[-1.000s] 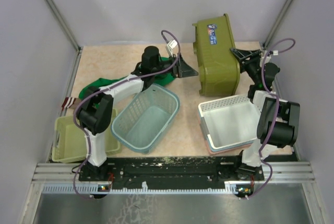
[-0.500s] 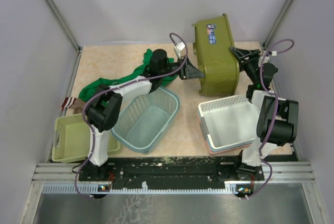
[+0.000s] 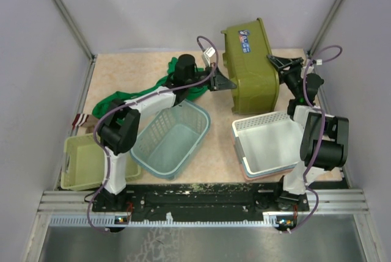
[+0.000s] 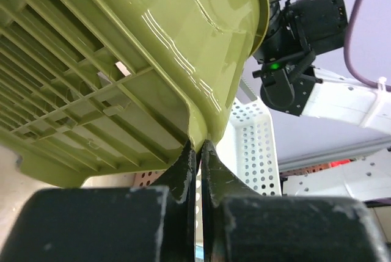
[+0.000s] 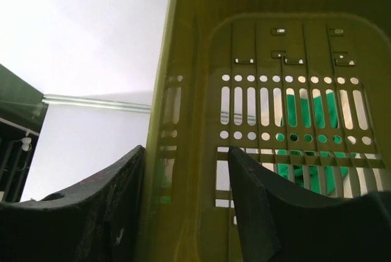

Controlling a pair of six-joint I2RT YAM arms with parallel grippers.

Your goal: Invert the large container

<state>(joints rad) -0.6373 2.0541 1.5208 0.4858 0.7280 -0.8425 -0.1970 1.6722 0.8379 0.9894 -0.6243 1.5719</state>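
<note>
Large container (image 3: 250, 60) on side, right claw (image 5: 186, 149) clamping its wall, left claw (image 4: 198, 147) closed at base, white basket (image 3: 261, 121) beside.

In the left wrist view, the picture's top and left edges cut off the large container (image 4: 122, 60). From above, we cannot read its label (image 3: 246, 39), and the left arm (image 3: 153, 99) covers part of the green cloth (image 3: 110, 100).
</note>
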